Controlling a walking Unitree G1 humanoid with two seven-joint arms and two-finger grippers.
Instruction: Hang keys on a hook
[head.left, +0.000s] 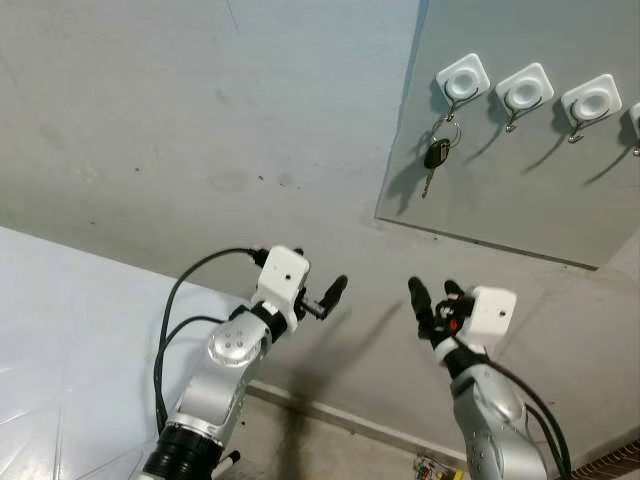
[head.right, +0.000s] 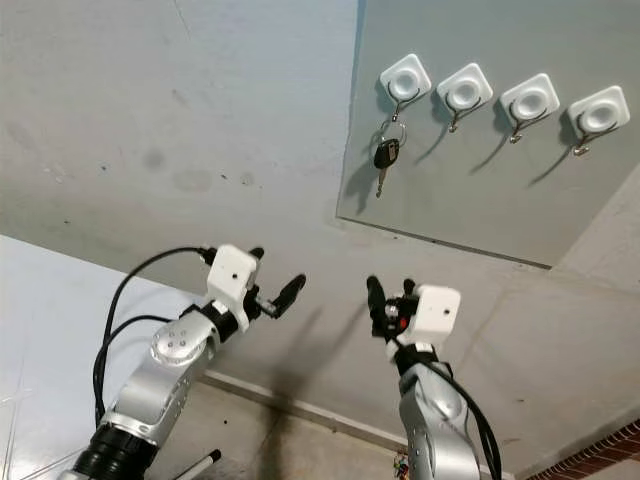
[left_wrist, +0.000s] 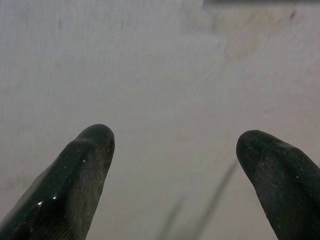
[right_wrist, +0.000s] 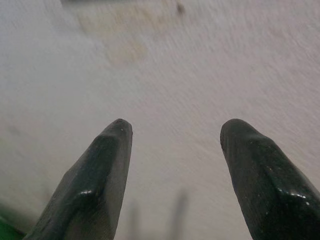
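Left eye view gives you four hooks (head.right: 468, 92), probably; keys (head.left: 437, 152) hang on one, above both spread, empty grippers (head.left: 326, 297) (head.left: 432, 300).

Grey board (head.left: 520, 200) fixed flat to the wall, carrying 4 white square hooks (head.right: 464, 89) in a row along its upper edge. Keys (head.left: 437, 155), black head on a ring, hang from the hook nearest the board's left edge. Other 3 hooks bare.

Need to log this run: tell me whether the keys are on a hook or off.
On. The keys hang by their ring from the leftmost hook on the grey board; both grippers are open, empty, well below.
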